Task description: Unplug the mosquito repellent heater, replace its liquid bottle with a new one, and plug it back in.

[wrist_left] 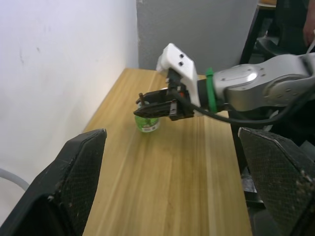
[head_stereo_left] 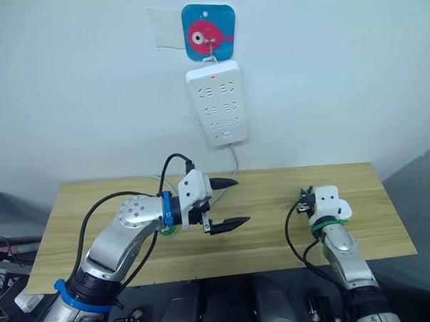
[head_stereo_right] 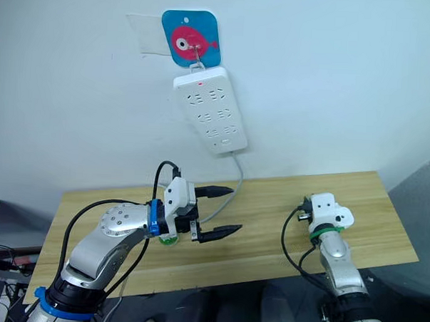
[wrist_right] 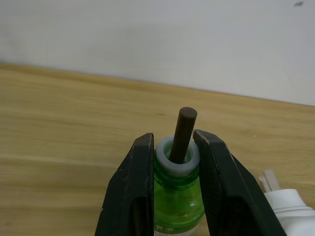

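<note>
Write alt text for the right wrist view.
The right gripper has its black jaws shut on the neck of a green liquid bottle with a grey collar and a dark wick standing up. Behind it runs a wooden table against a pale wall; a white object lies beside.

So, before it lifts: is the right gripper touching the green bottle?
Touching. In the right wrist view, both fingers of the right gripper press against the grey neck of the green bottle, with no gap either side.

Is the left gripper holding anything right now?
No, the left gripper is open with nothing between its fingers, hovering over the wooden table.
</note>
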You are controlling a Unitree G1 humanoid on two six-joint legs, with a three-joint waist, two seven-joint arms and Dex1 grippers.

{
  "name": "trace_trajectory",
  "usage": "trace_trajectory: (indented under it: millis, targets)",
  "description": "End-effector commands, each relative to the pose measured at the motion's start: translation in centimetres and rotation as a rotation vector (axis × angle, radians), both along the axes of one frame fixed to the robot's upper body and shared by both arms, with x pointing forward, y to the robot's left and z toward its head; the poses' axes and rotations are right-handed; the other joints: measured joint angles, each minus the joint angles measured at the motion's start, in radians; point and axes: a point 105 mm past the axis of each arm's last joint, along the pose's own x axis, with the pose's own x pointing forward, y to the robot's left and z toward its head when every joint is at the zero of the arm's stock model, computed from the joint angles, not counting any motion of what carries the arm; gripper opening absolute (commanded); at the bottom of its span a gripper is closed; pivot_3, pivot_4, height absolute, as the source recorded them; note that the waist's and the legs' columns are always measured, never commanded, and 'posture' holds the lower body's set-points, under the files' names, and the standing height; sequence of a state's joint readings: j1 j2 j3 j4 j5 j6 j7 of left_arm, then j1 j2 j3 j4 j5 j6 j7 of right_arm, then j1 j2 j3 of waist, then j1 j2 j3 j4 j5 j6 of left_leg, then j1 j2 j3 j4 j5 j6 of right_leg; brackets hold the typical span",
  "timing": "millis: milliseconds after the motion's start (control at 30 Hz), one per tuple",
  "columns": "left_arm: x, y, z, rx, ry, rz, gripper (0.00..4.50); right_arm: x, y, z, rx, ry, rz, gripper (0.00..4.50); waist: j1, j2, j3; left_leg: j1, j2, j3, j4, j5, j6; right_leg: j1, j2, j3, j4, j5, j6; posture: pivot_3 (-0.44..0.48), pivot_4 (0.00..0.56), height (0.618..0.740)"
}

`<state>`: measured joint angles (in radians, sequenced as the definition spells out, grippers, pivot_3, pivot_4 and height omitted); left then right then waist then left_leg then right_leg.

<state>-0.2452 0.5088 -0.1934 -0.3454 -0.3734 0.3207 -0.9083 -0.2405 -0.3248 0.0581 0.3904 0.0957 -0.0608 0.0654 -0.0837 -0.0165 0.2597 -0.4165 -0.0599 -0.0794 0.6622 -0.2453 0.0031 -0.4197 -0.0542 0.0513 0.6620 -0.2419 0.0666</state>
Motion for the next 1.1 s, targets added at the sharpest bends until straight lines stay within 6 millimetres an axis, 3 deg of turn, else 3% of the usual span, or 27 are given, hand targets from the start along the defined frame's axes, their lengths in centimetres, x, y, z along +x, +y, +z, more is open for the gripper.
trace_trajectory:
  millis: [33, 167, 367, 533, 733, 900, 1100]
  targets:
    - [-0.9, -0.4, 0.6, -0.006, -0.026, -0.03, 4.5, 0.6, -0.5, 0.3, 0.006, -0.04, -0.01, 0.83, 0.0, 0.0, 0.002, 0.0, 0.0, 0.0, 0.0, 0.0, 0.0, 0.0, 0.0, 0.0, 0.0, 0.0, 0.0, -0.05, 0.308, 0.74]
    - [-1.3, -0.3, 0.6, -0.005, -0.021, -0.033, 4.5, 0.8, -0.3, 0.3, 0.018, -0.047, -0.004, 0.83, 0.001, 0.0, 0.002, 0.0, 0.0, 0.0, 0.0, 0.0, 0.0, 0.0, 0.0, 0.0, 0.0, 0.0, 0.0, -0.045, 0.299, 0.74]
    - [-1.4, -0.3, 0.5, -0.01, -0.016, -0.029, 4.5, 0.0, -0.9, 0.2, 0.016, -0.045, 0.0, 2.89, 0.002, 0.0, 0.002, 0.0, 0.0, 0.0, 0.0, 0.0, 0.0, 0.0, -0.001, 0.0, 0.0, 0.0, 0.0, -0.058, 0.295, 0.74]
    - [-1.6, 0.1, 0.2, -0.027, -0.009, 0.011, 4.5, -2.1, -0.5, 0.5, 0.016, -0.039, 0.055, 4.46, 0.002, 0.0, 0.002, 0.0, 0.0, 0.0, 0.0, 0.0, 0.0, 0.0, -0.001, 0.0, 0.0, 0.0, 0.0, -0.076, 0.284, 0.74]
    - [-1.9, 2.0, -0.7, -0.098, 0.019, 0.225, 4.5, -6.3, 0.1, 3.1, -0.003, -0.032, 0.139, 4.46, 0.002, 0.001, 0.002, 0.0, 0.001, 0.0, -0.001, 0.0, 0.0, 0.0, -0.002, 0.002, -0.001, 0.0, 0.0, -0.081, 0.286, 0.74]
    - [-2.5, 4.8, -1.8, -0.138, -0.035, 0.463, 4.5, -8.6, 4.5, 5.5, 0.043, -0.002, 0.383, 4.46, 0.0, 0.001, 0.002, 0.0, 0.001, 0.0, -0.001, -0.001, -0.001, 0.0, -0.002, 0.003, -0.002, 0.0, 0.0, -0.093, 0.281, 0.74]
    - [-4.7, 8.0, -3.2, -0.15, -0.032, 0.686, 4.5, -9.2, 8.9, 7.9, 0.041, 0.022, 0.691, 4.46, 0.003, -0.001, 0.002, 0.0, 0.002, 0.0, -0.001, -0.001, -0.002, 0.0, -0.003, 0.003, -0.004, 0.0, 0.0, -0.129, 0.248, 0.74]
